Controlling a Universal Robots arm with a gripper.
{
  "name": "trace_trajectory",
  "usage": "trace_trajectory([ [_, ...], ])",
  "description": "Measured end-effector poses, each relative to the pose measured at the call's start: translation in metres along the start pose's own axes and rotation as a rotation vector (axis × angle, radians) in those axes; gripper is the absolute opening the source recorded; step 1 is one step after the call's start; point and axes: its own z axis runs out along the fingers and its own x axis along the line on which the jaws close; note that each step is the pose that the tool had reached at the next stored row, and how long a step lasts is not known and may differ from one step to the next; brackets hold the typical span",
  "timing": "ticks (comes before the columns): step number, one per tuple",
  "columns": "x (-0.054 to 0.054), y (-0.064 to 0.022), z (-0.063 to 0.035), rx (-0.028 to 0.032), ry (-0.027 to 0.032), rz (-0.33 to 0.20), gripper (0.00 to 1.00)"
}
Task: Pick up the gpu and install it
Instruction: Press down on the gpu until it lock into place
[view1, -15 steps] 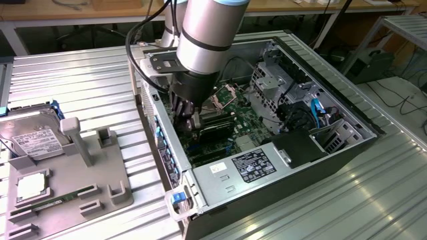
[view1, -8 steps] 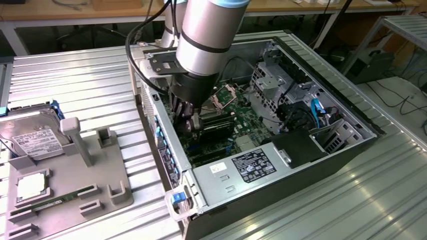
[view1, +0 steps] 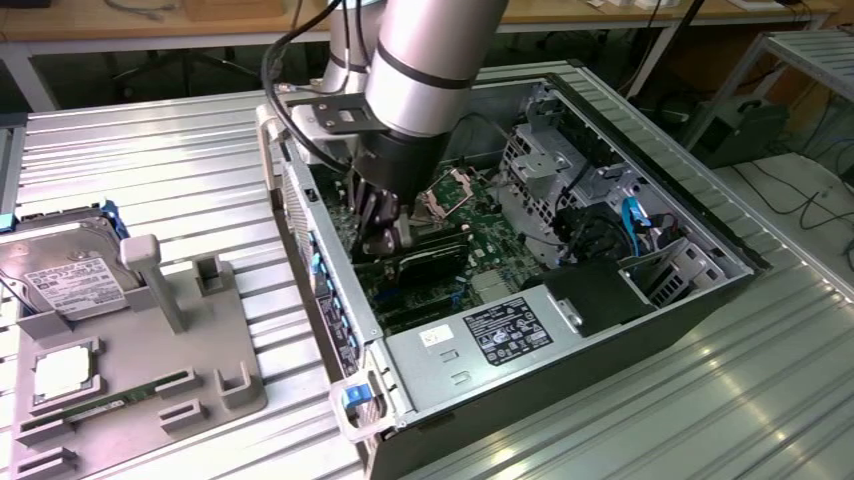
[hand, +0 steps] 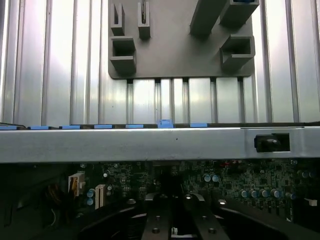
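One arm: we see a single robot arm reaching down into an open computer case (view1: 707, 235) that lies on its side.
Holder: at the exterior view's left, well apart from the case, stands a grey holder (view1: 200, 350). It carries a hard drive (view1: 67, 275) at its 11 o'clock corner and a memory stick (view1: 100, 408) near 7 o'clock.
Gripper: the gripper (view1: 380, 238) is low inside the case, close to the case wall nearest the holder and just above the main board (view1: 487, 235).
Grip: we cannot tell whether it is clamped on the card or has let go, because the contact is hidden.
Gpu: the gpu (view1: 434, 262) is inside the case, standing on edge on the main board.
Relation: from the gripper, the gpu lies at about 4 o'clock and right up against it. Its long axis runs from 9 towards 3 o'clock, away from the near wall.
Progress: we judge the gpu to be at its slot, though we cannot say whether it is fully seated.
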Motion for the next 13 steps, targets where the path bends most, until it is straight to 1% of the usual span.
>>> trace_trajectory([
  [1, -0.0001, -0.0004, -0.0015, -0.0013, 0.0002, 0.000, 0.11],
  [2, -0.0002, -0.0008, -0.0023, -0.0045, 0.0001, 0.000, 0.11],
  [3, -0.0002, -0.0010, -0.0025, -0.0119, -0.0001, 0.000, 0.11],
  [4, -0.0001, -0.0010, -0.0025, -0.0250, 0.0001, 0.000, 0.11],
  [5, -0.0001, -0.0009, -0.0026, -0.0399, 0.0003, 0.000, 0.11],
  [6, -0.0002, -0.0010, -0.0026, -0.0570, 0.0004, 0.001, 0.11],
  [7, -0.0002, -0.0010, -0.0026, -0.0724, 0.0006, 0.001, 0.11],
  [8, -0.0002, -0.0012, -0.0027, -0.0851, 0.0007, 0.001, 0.11],
  [9, -0.0002, -0.0017, -0.0028, -0.0939, 0.0008, 0.001, 0.11],
  [12, -0.0002, -0.0027, -0.0029, -0.0998, 0.0007, 0.001, 0.11],
  [13, -0.0002, -0.0041, -0.0031, -0.1068, 0.0006, 0.001, 0.11],
])
